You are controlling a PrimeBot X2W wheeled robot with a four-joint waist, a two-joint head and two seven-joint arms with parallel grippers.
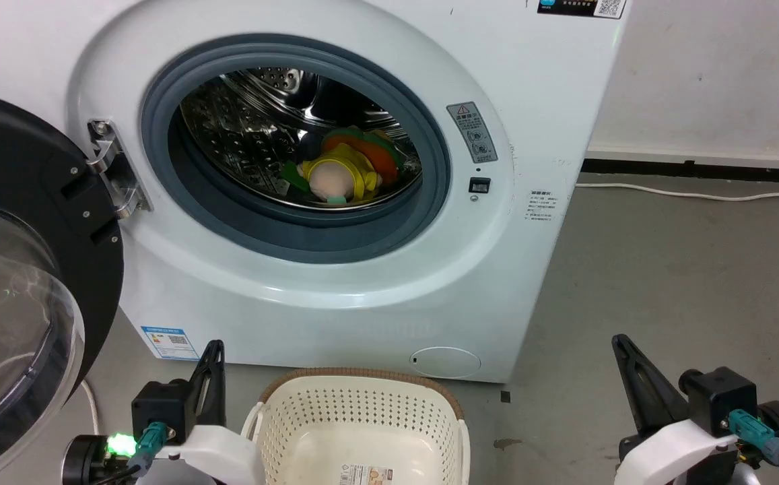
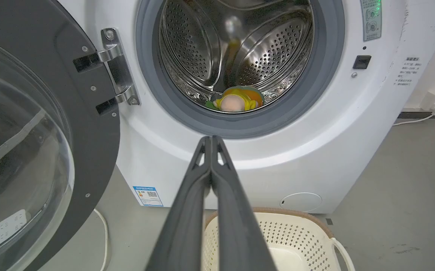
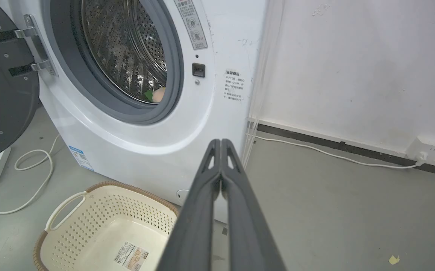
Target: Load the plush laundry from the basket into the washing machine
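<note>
Washer (image 1: 362, 289): door (image 1: 19, 155) swung wide to the left, drum (image 1: 248, 128) open to view. Plush, two pieces: yellow plush (image 1: 335, 176), peach face outward, lying at the front of the drum; burger plush (image 1: 376, 153) just behind and touching it. Both are inside. Basket (image 1: 362, 404): on the floor close before the washer, between the two arms; the bottom that shows is bare but for a sticker (image 3: 131, 256). Left gripper (image 2: 211, 139): fingers pressed together with nothing between them, held low beside the basket, well short of the drum. Right gripper (image 3: 221, 141): likewise clenched on nothing, out to the basket's right. Status, by judgement: loading looks complete, no plush seen left to carry. Outstanding: nothing the task names; the door stands open.
</note>
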